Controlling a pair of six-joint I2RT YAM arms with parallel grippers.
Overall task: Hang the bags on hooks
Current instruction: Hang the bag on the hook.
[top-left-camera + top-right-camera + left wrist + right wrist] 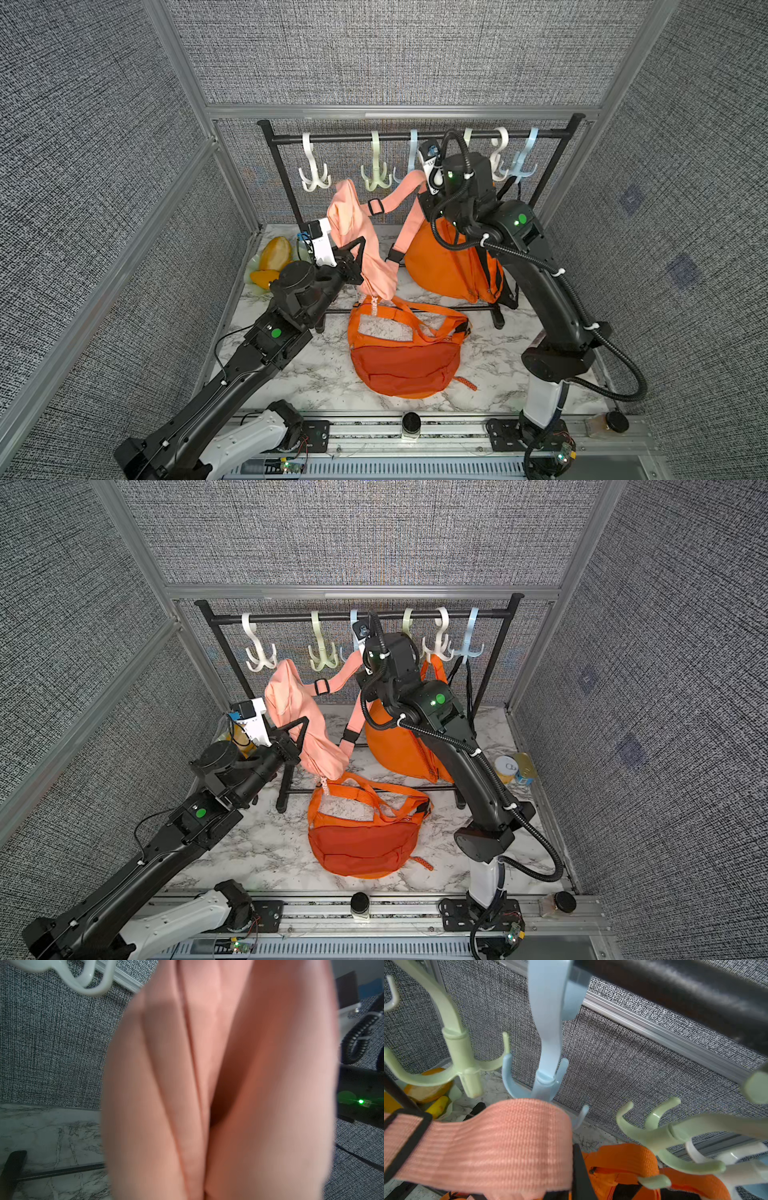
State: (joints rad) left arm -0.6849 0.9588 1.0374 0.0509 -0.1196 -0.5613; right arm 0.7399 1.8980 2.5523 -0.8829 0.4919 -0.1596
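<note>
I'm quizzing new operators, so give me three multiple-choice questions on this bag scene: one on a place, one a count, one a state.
1. The peach strap is: A) beside the light blue hook; B) on the floor; C) in a drawer.
2. Hooks on the rail: A) four; B) six; C) nine.
3. The peach bag is: A) lying flat; B) held in the air; C) hanging free.
Key: A, the right wrist view shows them together; B, six count in both top views; B, shut jaws grip it.
</note>
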